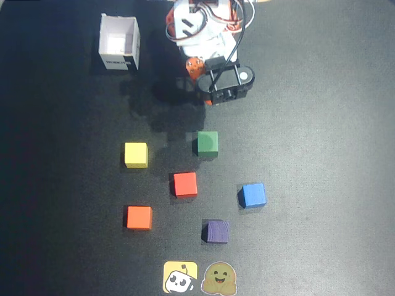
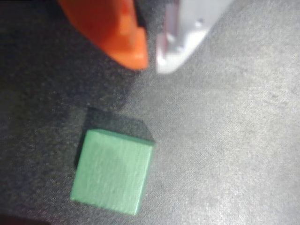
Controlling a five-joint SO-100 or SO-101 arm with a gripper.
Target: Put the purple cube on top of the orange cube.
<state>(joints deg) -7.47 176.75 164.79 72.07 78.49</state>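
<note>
**Approach not begun: gripper empty, well short of the purple cube**

Overhead view, left to right. A white box (image 1: 119, 43) stands open at upper left, well apart from the cubes. Below it lies a yellow cube (image 1: 136, 155), and nearer the bottom edge the orange cube (image 1: 139, 217), with clear mat on all sides. A red cube (image 1: 185, 184) sits near the centre of the group. Above it is a green cube (image 1: 207, 143), the one nearest the arm. The purple cube (image 1: 216, 232) rests flat on the mat toward the bottom, right of the orange cube and apart from it. A blue cube (image 1: 253, 195) lies furthest right. Two stickers (image 1: 199, 278) lie at the bottom edge.

The gripper (image 2: 149, 64) hangs near the arm's base at the top. In the wrist view its orange and white fingertips sit nearly together with nothing between them; the view is blurred, so a narrow gap probably remains. Only the green cube shows beneath it.

Judgement: the step in hand is the reach toward the purple cube, and no grasp is made. The next move calls for extending past the green and red cubes, opening the fingers, and descending squarely over the purple cube without nudging the blue one.
</note>
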